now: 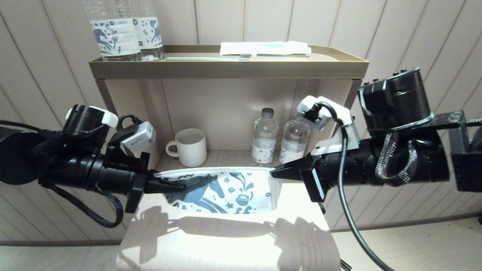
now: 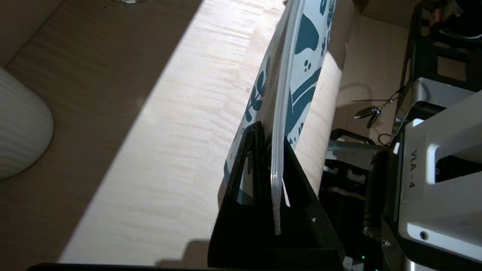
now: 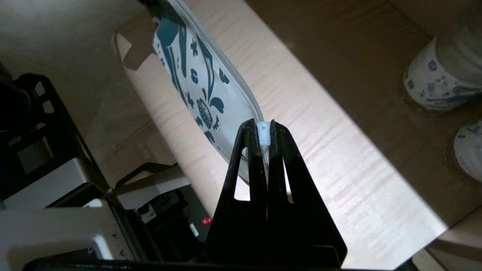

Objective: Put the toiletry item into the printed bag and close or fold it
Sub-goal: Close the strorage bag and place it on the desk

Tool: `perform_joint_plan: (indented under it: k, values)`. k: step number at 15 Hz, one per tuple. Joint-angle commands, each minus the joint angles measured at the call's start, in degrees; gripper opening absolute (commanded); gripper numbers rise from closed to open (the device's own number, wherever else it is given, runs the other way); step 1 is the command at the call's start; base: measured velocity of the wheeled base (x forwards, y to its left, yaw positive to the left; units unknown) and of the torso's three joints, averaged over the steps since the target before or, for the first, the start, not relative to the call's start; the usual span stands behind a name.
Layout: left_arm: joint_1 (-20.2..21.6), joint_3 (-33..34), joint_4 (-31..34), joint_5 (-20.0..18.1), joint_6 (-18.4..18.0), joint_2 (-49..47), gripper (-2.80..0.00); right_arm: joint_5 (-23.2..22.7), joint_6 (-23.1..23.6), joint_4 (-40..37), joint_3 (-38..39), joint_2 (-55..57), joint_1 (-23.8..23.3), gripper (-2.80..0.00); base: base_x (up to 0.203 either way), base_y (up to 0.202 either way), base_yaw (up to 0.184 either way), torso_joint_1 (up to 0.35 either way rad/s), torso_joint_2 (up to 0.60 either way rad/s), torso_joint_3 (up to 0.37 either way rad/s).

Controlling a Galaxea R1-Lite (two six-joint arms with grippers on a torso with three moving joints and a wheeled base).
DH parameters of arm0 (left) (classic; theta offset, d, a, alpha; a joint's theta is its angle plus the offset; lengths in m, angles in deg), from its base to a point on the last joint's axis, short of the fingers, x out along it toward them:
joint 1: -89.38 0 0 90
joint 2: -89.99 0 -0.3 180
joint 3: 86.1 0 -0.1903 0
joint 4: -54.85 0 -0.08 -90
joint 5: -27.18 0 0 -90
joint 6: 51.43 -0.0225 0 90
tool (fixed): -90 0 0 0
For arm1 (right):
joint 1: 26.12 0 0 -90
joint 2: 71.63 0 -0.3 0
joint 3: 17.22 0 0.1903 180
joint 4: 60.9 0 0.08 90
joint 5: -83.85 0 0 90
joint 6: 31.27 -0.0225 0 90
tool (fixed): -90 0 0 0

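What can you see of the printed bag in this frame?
The printed bag is a flat white pouch with a dark blue horse and small blue motifs and a clear zip strip along its top edge. It hangs upright, stretched above the pale wooden table, pinched at one top corner by the left hand and at the zip slider end by the right hand. Its contents are not visible.

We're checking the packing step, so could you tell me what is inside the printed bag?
Nothing shows inside the printed bag; its opaque sides hide any contents. Left gripper and right gripper pinch its top corners.
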Motion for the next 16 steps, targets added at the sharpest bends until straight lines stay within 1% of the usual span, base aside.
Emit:
perform_joint_plan:
  k: [1,6,7,10,12,16]
  values:
    - [-0.09,-0.33,-0.19,-0.42,-0.03,-1.56,-2.80,-0.26,0.05,2.18,-0.52,4.05,-0.20,-2.80,0.000,0.000,0.000,0.000,0.00,0.000]
    - [-0.09,-1.38,-0.01,-0.42,0.06,-2.62,-2.80,-0.62,0.11,4.05,-1.66,8.31,-0.31,-2.80,0.000,0.000,0.000,0.000,0.00,0.000]
    - [-0.09,-1.38,0.07,-0.42,0.06,-2.62,-2.80,-0.62,0.18,4.31,-1.94,9.59,-0.68,0.00,0.000,0.000,0.000,0.000,0.00,0.000]
    - [-0.09,-1.26,-0.01,-0.42,0.06,-2.53,-2.80,-0.53,0.11,6.96,-2.36,10.82,-1.25,0.00,0.000,0.000,0.000,0.000,0.00,0.000]
    - [-0.09,-1.03,-0.19,-0.42,-0.12,-2.70,-2.80,-0.36,0.23,6.87,-2.04,10.12,-2.15,0.00,0.000,0.000,0.000,0.000,0.00,0.000]
    - [-0.09,-1.03,-0.19,-0.42,-0.12,-2.70,-2.80,-0.56,0.41,6.72,-0.41,4.70,-4.69,0.00,0.000,0.000,0.000,0.000,0.00,0.000]
